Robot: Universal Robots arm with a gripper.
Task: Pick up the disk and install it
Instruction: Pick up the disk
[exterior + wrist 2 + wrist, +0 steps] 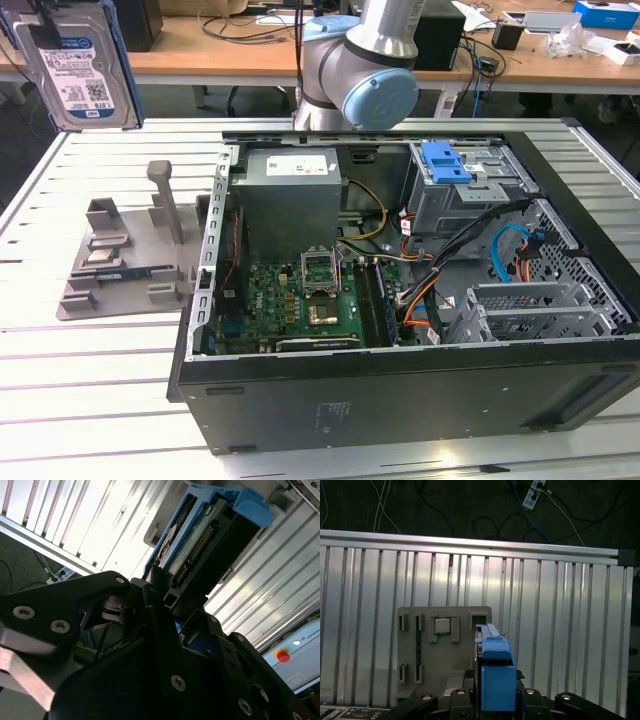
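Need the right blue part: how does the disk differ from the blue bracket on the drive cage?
The disk hangs in the air, outside the case; the blue bracket sits on the drive cage inside it. The disk is silver-grey with a labelled face; the blue bracket is all blue. Both carry blue plastic.

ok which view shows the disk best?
Exterior view: the disk is up in the air at the exterior view's left, labelled face showing. The second wrist view shows its connector end close up; the first wrist view sees it edge-on, mostly blue rail.
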